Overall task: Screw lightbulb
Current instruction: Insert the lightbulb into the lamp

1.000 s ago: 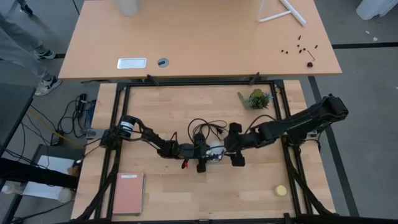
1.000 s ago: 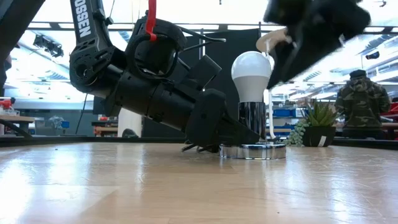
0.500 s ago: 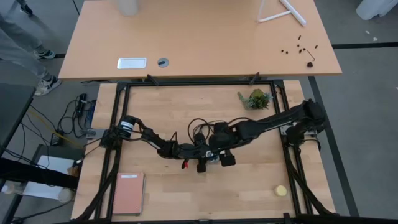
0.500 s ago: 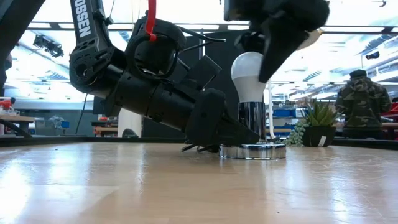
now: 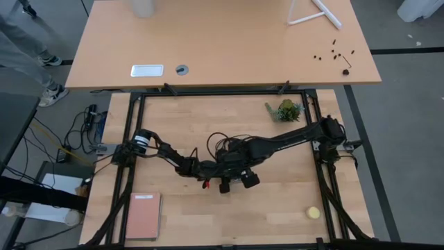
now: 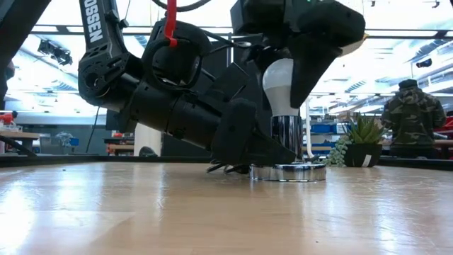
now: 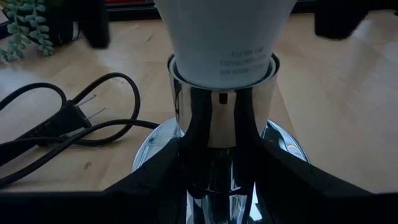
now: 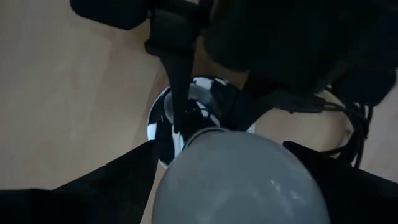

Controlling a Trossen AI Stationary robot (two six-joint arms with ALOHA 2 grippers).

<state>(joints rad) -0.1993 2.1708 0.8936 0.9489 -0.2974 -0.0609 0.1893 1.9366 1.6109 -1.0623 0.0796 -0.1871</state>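
Both arms meet mid-table; left gripper [image 5: 223, 182] low, right gripper [image 5: 243, 178] above, apparently spread.

One lightbulb [image 6: 282, 85], one socket [image 6: 288, 171], two grippers, one potted plant [image 5: 286, 110], one red notebook [image 5: 142, 216], one yellow ball [image 5: 313, 212], two people [image 6: 413, 117].

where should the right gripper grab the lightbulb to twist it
Grip the lightbulb on its round white dome, coming from above, fingers on opposite sides. It stands upright in the chrome socket, and the left gripper already crowds the base, so only the top looks free.
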